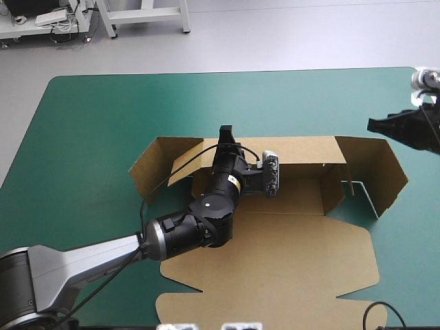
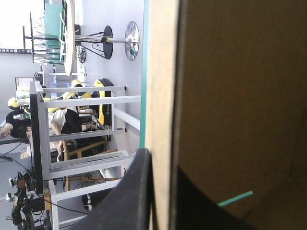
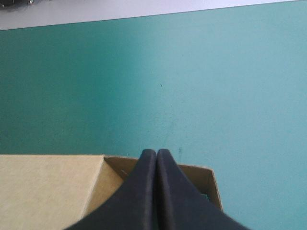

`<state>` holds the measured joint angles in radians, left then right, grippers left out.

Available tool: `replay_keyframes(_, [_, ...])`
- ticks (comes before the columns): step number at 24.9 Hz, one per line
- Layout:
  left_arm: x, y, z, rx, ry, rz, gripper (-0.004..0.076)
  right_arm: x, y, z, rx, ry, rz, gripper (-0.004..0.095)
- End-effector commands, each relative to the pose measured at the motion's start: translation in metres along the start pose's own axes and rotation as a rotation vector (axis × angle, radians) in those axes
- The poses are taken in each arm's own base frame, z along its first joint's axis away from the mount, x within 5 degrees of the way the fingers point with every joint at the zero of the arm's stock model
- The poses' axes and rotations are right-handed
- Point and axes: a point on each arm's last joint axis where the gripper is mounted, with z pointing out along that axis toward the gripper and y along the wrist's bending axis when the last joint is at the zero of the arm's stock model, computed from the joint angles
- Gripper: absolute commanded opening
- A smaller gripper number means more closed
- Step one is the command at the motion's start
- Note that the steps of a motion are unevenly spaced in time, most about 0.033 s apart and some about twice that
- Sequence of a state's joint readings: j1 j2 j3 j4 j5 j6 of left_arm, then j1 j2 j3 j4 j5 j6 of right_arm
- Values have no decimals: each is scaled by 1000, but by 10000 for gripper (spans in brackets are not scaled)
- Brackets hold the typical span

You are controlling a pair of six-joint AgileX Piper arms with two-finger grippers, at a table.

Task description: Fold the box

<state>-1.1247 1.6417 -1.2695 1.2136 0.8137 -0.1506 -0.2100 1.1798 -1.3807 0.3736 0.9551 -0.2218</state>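
High view: we see the brown box (image 1: 275,254) mid-frame, walls partly raised, the left gripper (image 1: 225,132) at its far wall, the right gripper (image 1: 377,125) at right. Left wrist view: fingers (image 2: 134,196) clamp the wall. Right wrist view: fingers (image 3: 144,191) pressed together above the box.

Smooth teal-green table cover (image 1: 103,117), flat, rounded at its far corners
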Motion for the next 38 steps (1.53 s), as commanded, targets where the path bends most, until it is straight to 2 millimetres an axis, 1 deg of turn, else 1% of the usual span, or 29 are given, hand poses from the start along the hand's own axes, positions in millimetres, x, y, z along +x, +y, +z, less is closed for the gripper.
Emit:
replay_keyframes(1, [-5,1,-10,45,-53,-120,-9,-32,-8,33,-33,37,-27,-13])
replay_keyframes(2, [-5,1,-10,46,-53,-159,-9,-35,-11,51,-51,81,-17,-13])
replay_keyframes(3, [-5,1,-10,46,-52,-167,-9,-35,-13,60,-63,101,-13,-13])
replay_keyframes(4, [-5,1,-10,45,-53,-167,-9,-32,-17,75,-79,136,-3,-13])
replay_keyframes(5, [-5,1,-10,45,-53,-167,-8,-30,-18,84,-90,162,-11,-13])
replay_keyframes(6, [-5,1,-10,44,-50,-172,-9,-25,-20,97,-101,215,-23,-13])
replay_keyframes(8, [-5,1,-10,46,-49,-220,-9,-17,-24,114,-118,295,-18,-13])
replay_keyframes(9, [-4,1,-10,45,-44,-236,-8,-14,-25,117,-124,318,-14,-13])
replay_keyframes(12, [-4,1,-10,45,-39,-273,-9,-8,-23,116,-151,376,-45,-13])
replay_keyframes(15, [-3,2,-9,44,-35,-276,-9,-4,-20,106,-175,432,-73,-13])
replay_keyframes(20, [-1,2,-9,36,-13,-317,-9,4,-15,94,-189,429,-79,-13])
replay_keyframes(26, [-1,2,-9,33,-12,-314,-9,26,-12,85,-201,455,-105,-13])
replay_keyframes(28, [-2,2,-9,35,-24,-302,-9,32,-11,82,-204,420,-102,-13])
replay_keyframes(31, [-4,-1,-8,60,-35,-233,-9,40,-8,80,-203,333,-85,-13])
replay_keyframes(34, [-6,-7,-4,88,-28,-170,-9,51,-6,77,-207,284,-77,-13])
replay_keyframes(38, [-8,-19,4,130,-8,-125,-9,72,-2,75,-241,224,-55,-13])
